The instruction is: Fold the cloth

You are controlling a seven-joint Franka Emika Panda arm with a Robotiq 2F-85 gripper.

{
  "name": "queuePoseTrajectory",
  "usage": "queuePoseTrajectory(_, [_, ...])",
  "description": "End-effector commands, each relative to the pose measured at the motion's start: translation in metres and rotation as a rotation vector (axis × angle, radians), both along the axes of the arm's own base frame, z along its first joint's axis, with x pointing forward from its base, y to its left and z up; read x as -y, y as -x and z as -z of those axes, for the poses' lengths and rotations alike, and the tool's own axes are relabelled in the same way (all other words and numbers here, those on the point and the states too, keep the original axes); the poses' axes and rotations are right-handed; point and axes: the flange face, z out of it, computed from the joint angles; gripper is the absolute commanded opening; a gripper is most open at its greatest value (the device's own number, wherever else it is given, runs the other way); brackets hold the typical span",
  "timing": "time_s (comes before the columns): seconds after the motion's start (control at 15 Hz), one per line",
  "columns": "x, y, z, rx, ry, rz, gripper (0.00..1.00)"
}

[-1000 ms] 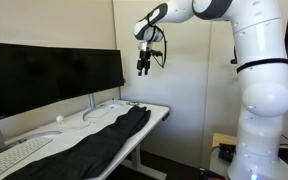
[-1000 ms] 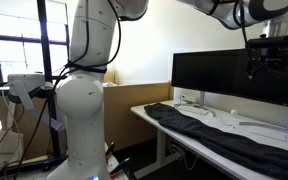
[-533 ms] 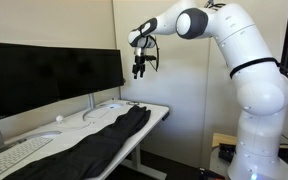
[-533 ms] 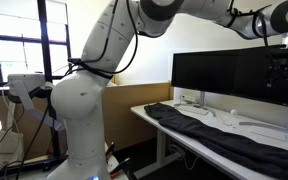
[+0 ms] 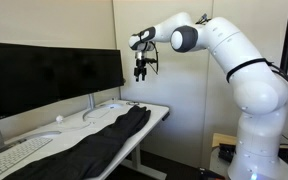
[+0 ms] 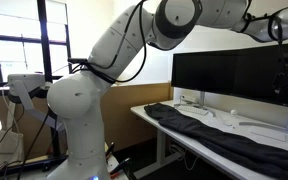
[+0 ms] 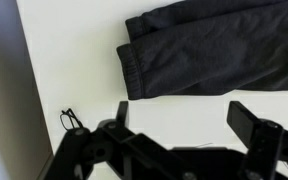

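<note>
- The tool point(image 5: 141, 70) hangs high above the worktop point(image 5: 158, 109), well apart from everything. In the wrist view its two fingers point(image 7: 119, 115) stand wide apart with nothing between them.
- The cloth point(image 5: 104, 140), dark and long, lies stretched along the worktop in front of the monitors point(image 5: 44, 75). Its near end sits close to the worktop's corner.
- In the wrist view this hemmed end point(image 7: 130, 62) lies flat on the white surface, a good place to grasp.
- To do the step well, I would come straight down over that end and pinch one layer at the hem. Then lift only enough to clear the fabric and carry it along the length towards the far end.
- A low lift should keep the rest from dragging towards the keyboard point(image 5: 14, 155).
- The cloth's far end is cut off in one exterior view but shows in the other.
- A small thin black object point(image 7: 72, 120) lies beside the hem; it is a pair of glasses.
</note>
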Motion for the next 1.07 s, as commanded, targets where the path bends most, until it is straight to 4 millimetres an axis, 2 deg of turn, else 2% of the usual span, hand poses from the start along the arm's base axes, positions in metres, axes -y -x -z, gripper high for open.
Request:
queuePoseTrajectory(0.0, [-0.002, -0.001, 0.000, 0.000, 0.000, -0.003, 1.00])
queuePoseTrajectory(0.13, [-0.003, -0.004, -0.008, 0.013, 0.011, 0.009, 1.00])
queuePoseTrajectory(0.4, [0.004, -0.014, 0.006, 0.006, 0.038, 0.027, 1.00])
queuePoseTrajectory(0.73, [0.019, -0.015, 0.035, -0.032, 0.042, 0.014, 1.00])
queuePoseTrajectory(1.0, [0.035, -0.011, 0.067, -0.095, 0.022, 0.021, 1.00])
